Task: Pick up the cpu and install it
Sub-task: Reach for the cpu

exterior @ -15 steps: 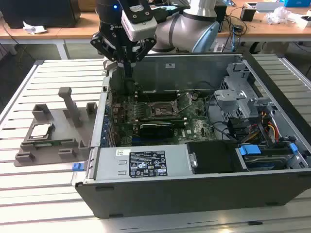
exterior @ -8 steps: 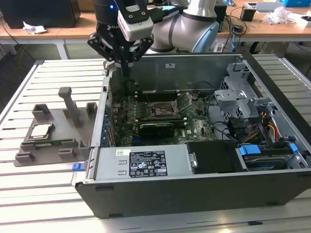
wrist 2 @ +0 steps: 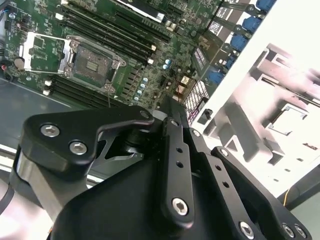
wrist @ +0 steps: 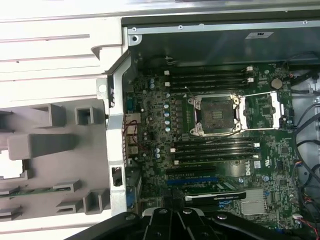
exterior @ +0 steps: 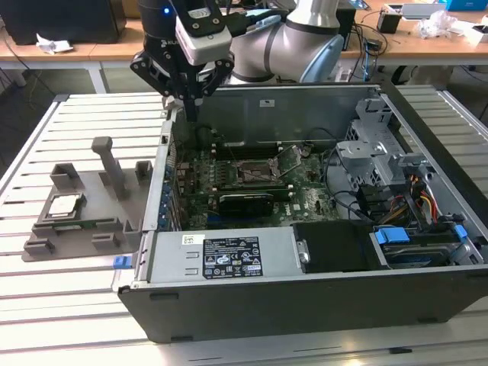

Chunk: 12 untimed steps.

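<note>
The slatted pale desk (exterior: 53, 305) carries an open computer case (exterior: 305, 305) lying on its side. In the exterior view the case's near wall cuts off the front edge of the green motherboard (exterior: 229, 179). Behind it runs a second, wood-topped desk (exterior: 396, 42) with clutter too small to make out. The grey arm (exterior: 305, 38) reaches in from the back, cut off by the frame. To the exterior view's left of the case sits the grey fixture plate (exterior: 95, 194); in the first wrist view it is glare-washed and runs off the edge. The black hand (exterior: 191, 113) hangs over the case's back corner. Its fingers look pressed together with nothing between them, and its links cover much of the second wrist view. The socket (wrist: 215, 116) stands open and empty, its metal cover (wrist: 262, 110) flipped aside. The cpu (exterior: 65, 206) lies flat on the fixture plate, well apart from the hand.
</note>
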Motion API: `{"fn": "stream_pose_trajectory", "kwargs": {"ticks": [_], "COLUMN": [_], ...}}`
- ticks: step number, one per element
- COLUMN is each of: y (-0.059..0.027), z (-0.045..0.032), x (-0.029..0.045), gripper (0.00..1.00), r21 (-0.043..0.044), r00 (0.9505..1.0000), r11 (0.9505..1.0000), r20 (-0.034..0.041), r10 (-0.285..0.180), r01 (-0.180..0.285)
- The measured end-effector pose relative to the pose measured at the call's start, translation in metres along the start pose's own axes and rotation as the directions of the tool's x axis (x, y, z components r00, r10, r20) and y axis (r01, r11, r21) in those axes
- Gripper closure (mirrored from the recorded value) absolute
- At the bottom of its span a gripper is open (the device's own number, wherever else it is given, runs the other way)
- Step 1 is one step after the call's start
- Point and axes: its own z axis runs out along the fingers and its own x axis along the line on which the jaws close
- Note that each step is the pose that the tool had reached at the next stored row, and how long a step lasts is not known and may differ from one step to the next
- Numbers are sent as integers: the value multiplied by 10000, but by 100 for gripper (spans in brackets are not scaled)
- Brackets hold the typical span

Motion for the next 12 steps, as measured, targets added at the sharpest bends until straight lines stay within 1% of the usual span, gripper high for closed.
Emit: {"fn": "stream_pose_trajectory", "kwargs": {"ticks": [2,10,12], "y": [-2,-8,-11], "z": [-1,-3,-4], "x": [33,112,152], "gripper": [89,89,89], "r21": [-1,0,0], "r00": [10000,10000,10000], "r11": [10000,10000,10000], "r20": [0,0,0], "r10": [0,1,0], "r01": [0,-1,0]}}
